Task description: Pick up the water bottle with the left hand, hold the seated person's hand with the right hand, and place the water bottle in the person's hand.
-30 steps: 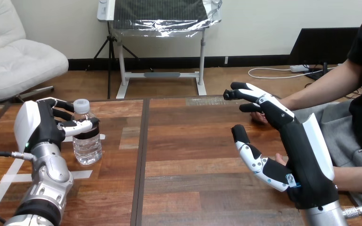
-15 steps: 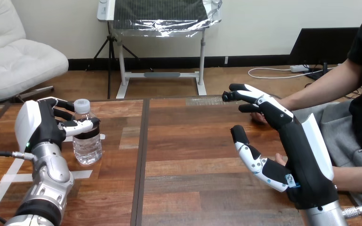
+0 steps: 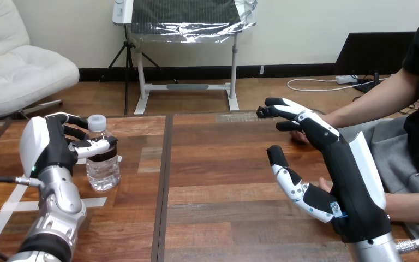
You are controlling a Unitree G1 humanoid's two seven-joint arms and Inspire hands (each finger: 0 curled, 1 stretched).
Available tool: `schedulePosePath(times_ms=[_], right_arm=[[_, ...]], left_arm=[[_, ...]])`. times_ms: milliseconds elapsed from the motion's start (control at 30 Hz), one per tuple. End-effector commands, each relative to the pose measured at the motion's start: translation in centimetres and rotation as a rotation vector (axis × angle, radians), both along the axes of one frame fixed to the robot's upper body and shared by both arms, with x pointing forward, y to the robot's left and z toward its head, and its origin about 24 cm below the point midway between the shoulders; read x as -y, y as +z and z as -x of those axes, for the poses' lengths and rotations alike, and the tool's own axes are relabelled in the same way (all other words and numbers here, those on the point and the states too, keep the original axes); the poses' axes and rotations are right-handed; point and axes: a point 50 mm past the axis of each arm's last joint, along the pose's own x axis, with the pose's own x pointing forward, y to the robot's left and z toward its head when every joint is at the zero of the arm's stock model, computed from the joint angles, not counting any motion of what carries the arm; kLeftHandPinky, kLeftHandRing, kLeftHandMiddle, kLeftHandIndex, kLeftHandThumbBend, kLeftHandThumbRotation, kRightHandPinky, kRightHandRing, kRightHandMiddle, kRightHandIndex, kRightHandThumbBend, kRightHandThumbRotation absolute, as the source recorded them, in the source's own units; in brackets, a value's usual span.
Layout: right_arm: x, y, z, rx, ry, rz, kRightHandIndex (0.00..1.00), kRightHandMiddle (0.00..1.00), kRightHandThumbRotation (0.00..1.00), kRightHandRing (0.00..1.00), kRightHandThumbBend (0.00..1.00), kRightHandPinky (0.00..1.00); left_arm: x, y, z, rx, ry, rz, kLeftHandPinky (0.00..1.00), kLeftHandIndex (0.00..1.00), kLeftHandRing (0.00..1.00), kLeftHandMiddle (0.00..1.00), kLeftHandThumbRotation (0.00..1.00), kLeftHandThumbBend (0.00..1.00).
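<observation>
Head view, left arm: silver forearm rises from the bottom-left corner and leans slightly right, wrist upright.
Left hand [image 3: 48, 146]: white back facing left, fingers and thumb wrapped round the bottle's neck and shoulder, grasping it just under the cap.
Bottle [image 3: 103, 166]: clear, white cap, upright at the left of the tabletop [image 3: 223, 164], its base just beside strips of white tape [image 3: 11, 206]; whether the base rests on the wood or is just off it cannot be told.
Right arm: comes in from the bottom-right corner, angled up and to the left.
Right hand [image 3: 341, 180]: raised over the tabletop's right part, palm turned left, fingers stretched forward, thumb spread low toward the centre, released and grasping nothing.
Person's forearm [image 3: 371, 106]: reaches in from the right edge; its hand is mostly hidden behind the right hand's fingers, so contact cannot be told.
Bottle to right hand: well apart, bare wood between.
</observation>
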Motion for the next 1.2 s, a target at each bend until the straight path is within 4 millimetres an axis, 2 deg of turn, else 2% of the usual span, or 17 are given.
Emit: schedulePosePath(times_ms=[0, 533, 1167], right_arm=[[-0.1, 1.8, -0.9, 0.085, 0.012, 0.008, 0.72, 0.84, 0.00, 0.81, 0.20, 0.72], [-0.2, 1.9, -0.9, 0.088, 0.013, 0.012, 0.73, 0.84, 0.00, 0.81, 0.20, 0.71], [-0.2, 1.9, -1.0, 0.083, 0.011, 0.012, 0.73, 0.84, 0.00, 0.81, 0.19, 0.71]], left_arm=[[0.9, 1.8, -1.0, 0.110, -0.042, 0.004, 0.40, 0.52, 0.45, 0.48, 0.00, 0.68], [1.6, 1.4, 0.0, 0.187, -0.043, 0.079, 0.40, 0.51, 0.43, 0.47, 0.00, 0.69], [2.7, 0.9, 2.8, 0.258, -0.089, 0.153, 0.39, 0.50, 0.42, 0.45, 0.00, 0.69]])
